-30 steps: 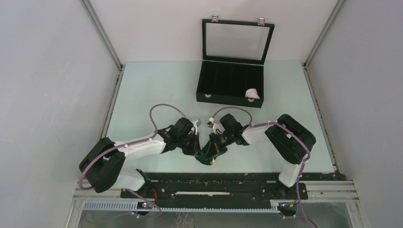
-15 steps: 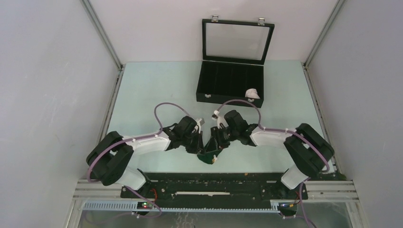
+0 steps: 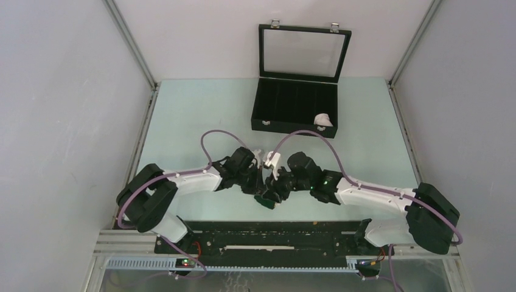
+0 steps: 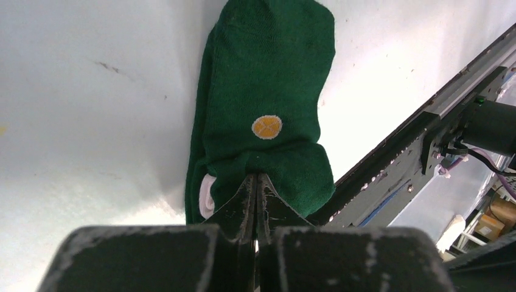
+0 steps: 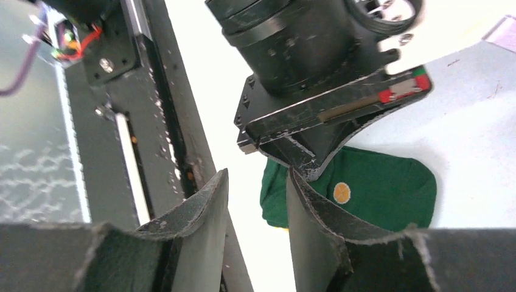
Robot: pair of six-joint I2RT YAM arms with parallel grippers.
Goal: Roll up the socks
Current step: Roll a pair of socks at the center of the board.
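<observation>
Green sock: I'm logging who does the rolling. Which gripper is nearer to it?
Left. The left gripper is shut on the near end of the green sock. The right gripper is open just beside the sock and holds nothing.

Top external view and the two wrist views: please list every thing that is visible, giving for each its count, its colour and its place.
green sock: one, dark green with an orange dot, lying on the table close to its near edge.
white sock: one, white, bunched at the right end inside the case.
case: one, black, its lid open and standing up, at the far middle of the table.
table: one, pale green, under everything.
rail: one, black, along the near edge, carrying both arm bases.
left gripper: one, black, closed on one end of the green sock.
right gripper: one, black, fingers apart, close beside the left gripper, holding nothing.
</observation>
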